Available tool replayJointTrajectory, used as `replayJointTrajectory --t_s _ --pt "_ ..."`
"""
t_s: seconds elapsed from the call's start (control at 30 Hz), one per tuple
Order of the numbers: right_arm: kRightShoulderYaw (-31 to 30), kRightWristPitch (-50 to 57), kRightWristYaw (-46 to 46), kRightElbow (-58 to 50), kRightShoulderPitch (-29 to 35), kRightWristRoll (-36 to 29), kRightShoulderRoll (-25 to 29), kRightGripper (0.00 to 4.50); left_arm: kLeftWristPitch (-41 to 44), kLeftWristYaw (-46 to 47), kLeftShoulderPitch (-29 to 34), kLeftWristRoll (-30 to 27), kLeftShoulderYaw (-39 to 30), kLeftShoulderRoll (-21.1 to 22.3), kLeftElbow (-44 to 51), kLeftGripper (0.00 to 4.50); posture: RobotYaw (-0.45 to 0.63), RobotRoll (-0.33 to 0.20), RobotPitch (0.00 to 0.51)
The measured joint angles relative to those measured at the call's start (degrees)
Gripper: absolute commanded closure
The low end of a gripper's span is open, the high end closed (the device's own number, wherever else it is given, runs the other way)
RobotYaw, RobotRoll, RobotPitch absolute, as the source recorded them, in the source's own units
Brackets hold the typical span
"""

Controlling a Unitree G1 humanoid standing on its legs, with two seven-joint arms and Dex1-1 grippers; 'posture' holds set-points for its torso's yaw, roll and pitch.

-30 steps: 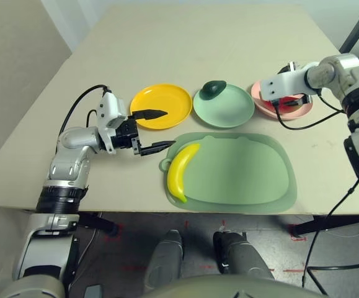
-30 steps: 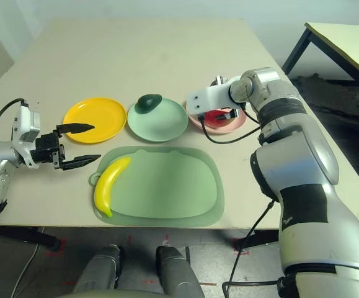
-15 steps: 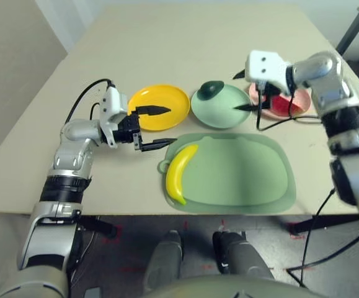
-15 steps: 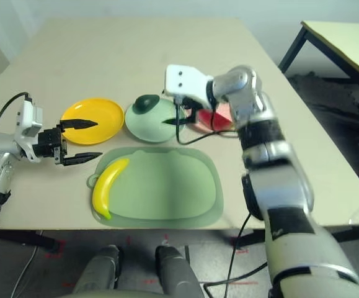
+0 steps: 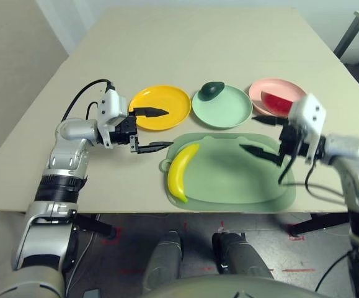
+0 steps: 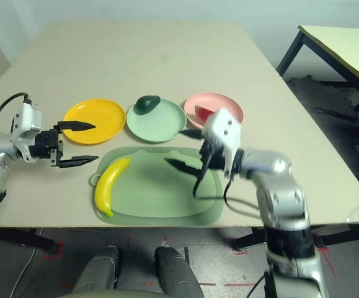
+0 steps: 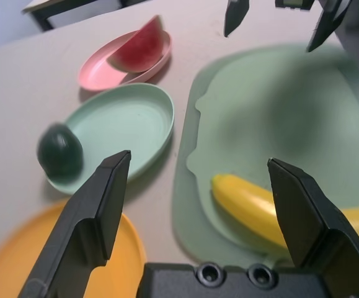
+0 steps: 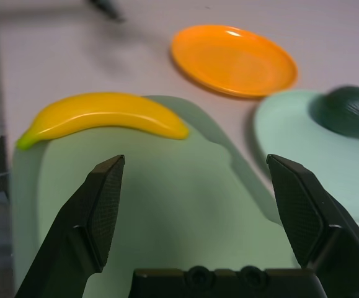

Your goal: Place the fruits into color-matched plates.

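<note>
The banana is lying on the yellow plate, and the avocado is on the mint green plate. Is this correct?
Not quite: the left eye view shows the banana on the large green mat, not on the yellow plate. The avocado is on the mint green plate.

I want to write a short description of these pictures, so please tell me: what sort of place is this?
Probably a robotics lab: a large bare-topped table, toy fruit such as the banana laid out for practice, and red tape marks on the floor.
</note>
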State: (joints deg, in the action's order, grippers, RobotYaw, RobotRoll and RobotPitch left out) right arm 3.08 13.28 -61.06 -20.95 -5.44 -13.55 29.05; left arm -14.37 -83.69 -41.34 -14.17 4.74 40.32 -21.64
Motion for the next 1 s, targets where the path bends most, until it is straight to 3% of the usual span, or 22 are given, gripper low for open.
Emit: replayJointTrajectory --t_s 0.17,0.3,0.43,0.63,0.8,1.0 --pt "-2.86 -9.32 -1.45 4.42 5.41 0.02 0.3 0.03 -17.7 -7.3 -7.89 6.0 8.51 3.67 -5.67 0.0 0.0 0.0 0.117" --pt "-3.65 -9.66 -0.68 4.15 5.31 -2.51 0.23 0.03 -36.35 -8.17 -14.74 7.07 21.35 5.68 -10.27 0.0 -0.01 0.0 0.115" --pt "-3.84 -8.25 0.4 2.98 5.43 -5.0 0.71 0.03 -50.63 -8.18 -20.92 7.02 30.3 3.66 -17.06 0.0 -0.04 0.0 0.114" --pt "-3.54 -9.54 0.26 2.72 7.79 -5.88 4.02 0.03 -59.12 -8.18 -24.3 6.99 38.93 -1.53 -24.04 0.0 -0.08 0.0 0.12" --pt "-2.48 -9.52 1.11 1.54 10.04 -6.59 5.86 0.03 -62.63 -8.19 -26.78 7.71 41.03 -6.67 -30.95 0.0 -0.11 0.0 0.125" --pt "-2.14 -9.41 2.6 1.98 12.83 -4.7 8.51 0.03 -63.79 -8.19 -27.0 7.44 44.04 -8.21 -32.68 0.0 -0.12 0.0 0.123"
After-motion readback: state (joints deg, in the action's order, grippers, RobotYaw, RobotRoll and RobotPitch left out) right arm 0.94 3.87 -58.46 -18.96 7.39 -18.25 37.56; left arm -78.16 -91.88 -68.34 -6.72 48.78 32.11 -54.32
